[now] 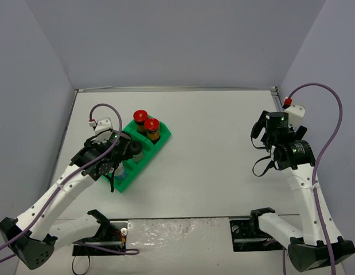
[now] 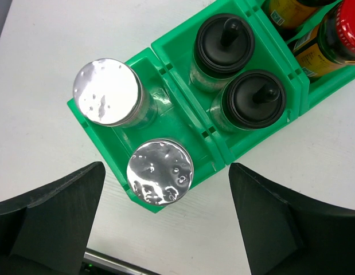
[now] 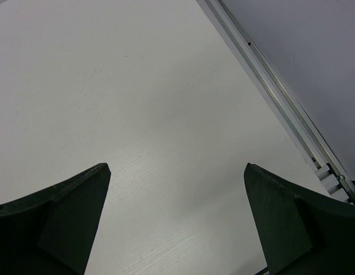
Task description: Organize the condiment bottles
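Note:
All the condiment bottles I see stand in a green tray (image 2: 191, 123). Two silver-capped jars (image 2: 106, 91) (image 2: 160, 172) share its near end compartment. Two black-capped jars (image 2: 224, 44) (image 2: 253, 100) fill the middle one. Beyond them stand two red-capped jars (image 1: 140, 116) (image 1: 151, 124), with one red cap (image 2: 348, 26) at the left wrist view's right edge. My left gripper (image 2: 166, 167) hovers open above the nearer silver-capped jar, its fingers apart on either side and touching nothing. My right gripper (image 3: 176, 167) is open over bare table at the far right.
The green tray (image 1: 162, 137) lies diagonally at the table's left-centre, with my left arm (image 1: 102, 157) covering its near end. Grey walls enclose the table on three sides. A metal rail (image 3: 280, 97) runs along the right edge near my right gripper.

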